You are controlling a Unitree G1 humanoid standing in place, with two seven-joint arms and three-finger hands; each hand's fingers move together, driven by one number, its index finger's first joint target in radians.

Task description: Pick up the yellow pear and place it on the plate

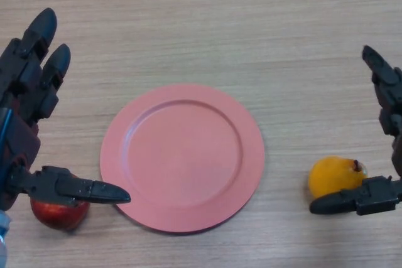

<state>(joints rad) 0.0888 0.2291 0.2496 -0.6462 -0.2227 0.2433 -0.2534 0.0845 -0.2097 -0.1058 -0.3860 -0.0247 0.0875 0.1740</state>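
A yellow pear point(336, 178) lies on the wooden table at the right, a little right of the pink plate point(182, 155) in the middle. My right hand point(389, 123) is open at the right edge. Its thumb point(352, 200) lies just in front of the pear and its fingers point(380, 73) reach up behind and to the right of it. The pear sits on the table below them, not held. My left hand point(25, 98) is open at the left edge, its thumb point(81, 189) pointing toward the plate's rim.
A red apple point(58, 213) lies at the lower left, partly under my left thumb, just left of the plate. The plate holds nothing.
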